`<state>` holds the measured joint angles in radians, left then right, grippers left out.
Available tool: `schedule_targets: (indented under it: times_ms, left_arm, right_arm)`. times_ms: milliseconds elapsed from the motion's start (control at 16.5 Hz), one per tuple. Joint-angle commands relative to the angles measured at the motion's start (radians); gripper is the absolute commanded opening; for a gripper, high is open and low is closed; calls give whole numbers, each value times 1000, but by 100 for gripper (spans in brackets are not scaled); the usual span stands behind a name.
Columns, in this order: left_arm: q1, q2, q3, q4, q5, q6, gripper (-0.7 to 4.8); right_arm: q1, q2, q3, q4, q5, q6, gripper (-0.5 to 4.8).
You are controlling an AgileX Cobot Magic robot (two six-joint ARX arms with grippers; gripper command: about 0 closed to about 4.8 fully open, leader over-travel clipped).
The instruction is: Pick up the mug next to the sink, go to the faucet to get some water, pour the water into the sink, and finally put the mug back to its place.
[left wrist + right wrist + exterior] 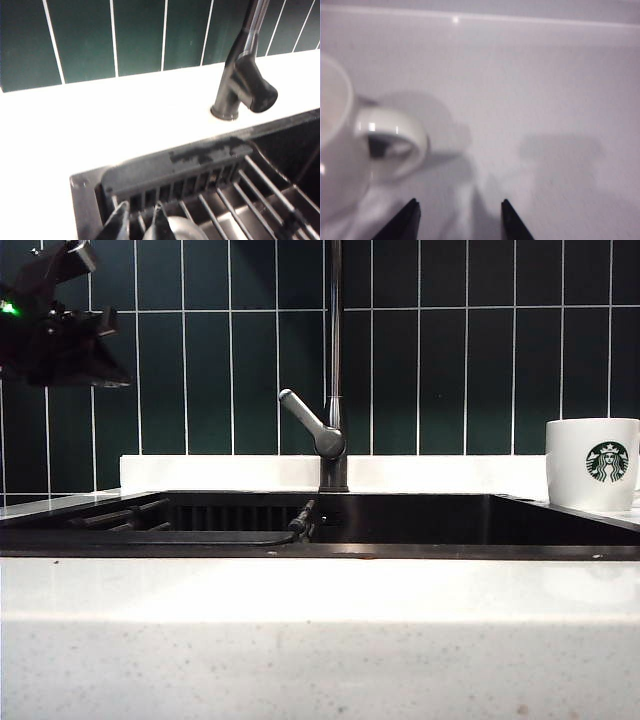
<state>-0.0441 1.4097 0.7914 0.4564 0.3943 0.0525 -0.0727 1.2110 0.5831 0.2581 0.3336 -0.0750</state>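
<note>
Both grippers empty: left gripper (140, 225), jaws slightly apart, over the sink's (87, 200) back corner; right gripper (457, 220) spread beside the mug (350, 150) on the countertop (545, 100).

The left arm (55, 325) hangs high at the upper left of the exterior view, dark, a green light lit on it. Its left tool (139, 222) points nearly level, the two dark fingers (119, 224) a narrow gap apart, gripping nothing. The right tool (459, 220) shows two dark fingertips (509, 220) set wide apart, empty between.
</note>
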Motion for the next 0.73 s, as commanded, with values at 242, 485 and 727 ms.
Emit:
schedule_targets:
  times_ms: [242, 485, 727]
  left_arm:
    - [0, 53, 26, 81, 59, 4, 68]
    - [-10, 151, 90, 83, 143, 0, 125]
    - [-41, 203, 116, 92, 143, 2, 125]
  right_arm:
    - [-40, 138, 5, 170, -49, 23, 257]
    - [-47, 216, 6, 252, -102, 23, 257]
    - [-47, 295, 6, 346, -130, 23, 257]
